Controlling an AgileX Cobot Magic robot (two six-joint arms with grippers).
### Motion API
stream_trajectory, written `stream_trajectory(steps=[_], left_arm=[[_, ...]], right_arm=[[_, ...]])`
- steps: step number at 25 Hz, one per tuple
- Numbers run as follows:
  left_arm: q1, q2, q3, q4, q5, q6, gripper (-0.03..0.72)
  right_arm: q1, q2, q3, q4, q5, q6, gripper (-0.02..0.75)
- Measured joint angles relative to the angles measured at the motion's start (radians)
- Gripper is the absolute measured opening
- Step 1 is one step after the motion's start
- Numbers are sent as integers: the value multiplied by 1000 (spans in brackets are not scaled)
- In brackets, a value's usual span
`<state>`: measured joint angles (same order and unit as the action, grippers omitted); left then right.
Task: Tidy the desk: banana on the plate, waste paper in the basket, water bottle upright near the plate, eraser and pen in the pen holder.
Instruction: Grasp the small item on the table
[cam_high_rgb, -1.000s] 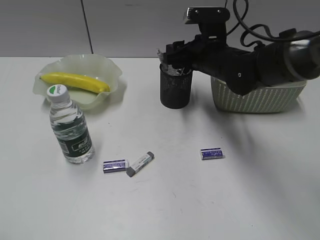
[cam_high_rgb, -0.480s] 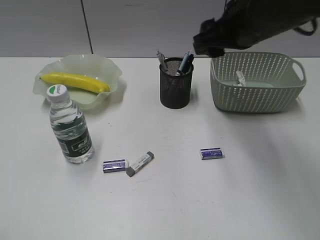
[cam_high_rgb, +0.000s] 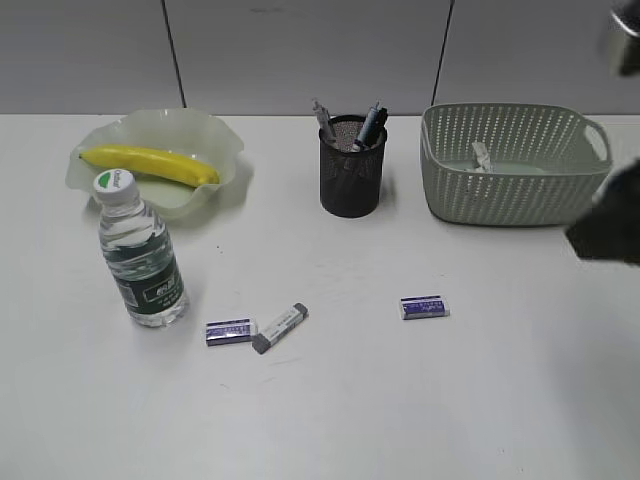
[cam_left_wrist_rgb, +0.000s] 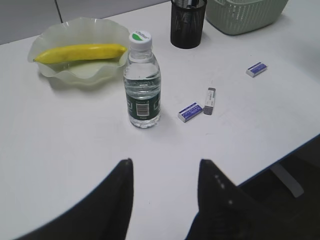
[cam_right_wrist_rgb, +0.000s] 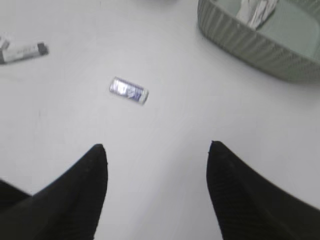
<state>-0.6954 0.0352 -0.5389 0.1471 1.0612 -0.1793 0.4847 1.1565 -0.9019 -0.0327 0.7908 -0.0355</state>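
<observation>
The banana (cam_high_rgb: 150, 162) lies in the wavy green plate (cam_high_rgb: 215, 130) at the back left. The water bottle (cam_high_rgb: 140, 252) stands upright in front of the plate. The black pen holder (cam_high_rgb: 352, 180) holds pens (cam_high_rgb: 368, 125). The waste paper (cam_high_rgb: 482, 155) lies in the green basket (cam_high_rgb: 515, 190). Three erasers lie on the desk: two together (cam_high_rgb: 231, 331) (cam_high_rgb: 280, 327) and one apart (cam_high_rgb: 424, 306). My right gripper (cam_right_wrist_rgb: 156, 146) is open and empty above the desk, to the right of the single eraser (cam_right_wrist_rgb: 129, 90). My left gripper (cam_left_wrist_rgb: 165, 162) is open and empty, near the desk's front edge, in front of the bottle (cam_left_wrist_rgb: 143, 82).
The right arm shows as a dark blur at the right edge of the exterior view (cam_high_rgb: 612, 225). The desk's front edge (cam_left_wrist_rgb: 280, 157) drops off at the right of the left wrist view. A grey panelled wall stands behind the desk.
My right arm has swung away from the pen holder, up and then down to the right edge. A pen now stands in the holder where the gripper was.
</observation>
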Motion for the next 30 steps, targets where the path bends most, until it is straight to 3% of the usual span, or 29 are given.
stream_trajectory(steps=[5, 9, 16, 22, 26, 30], left_arm=[[0, 0, 0, 0, 0, 0, 318], [0, 0, 0, 0, 0, 0, 316], [0, 86, 0, -38, -3, 0, 313], [0, 387, -60, -153, -211, 27, 312], [0, 675, -145, -263, -391, 134, 312], [-15, 1015, -302, -353, -453, 270, 312]], right_arm=[[0, -257, 194, 4, 150, 0, 496], [0, -487, 331, 25, 186, 0, 496], [0, -847, 368, 27, 203, -3, 496], [0, -1070, 393, 10, 239, -9, 496], [0, -1137, 393, 8, 240, -10, 496], [0, -1162, 393, 7, 240, -10, 496]])
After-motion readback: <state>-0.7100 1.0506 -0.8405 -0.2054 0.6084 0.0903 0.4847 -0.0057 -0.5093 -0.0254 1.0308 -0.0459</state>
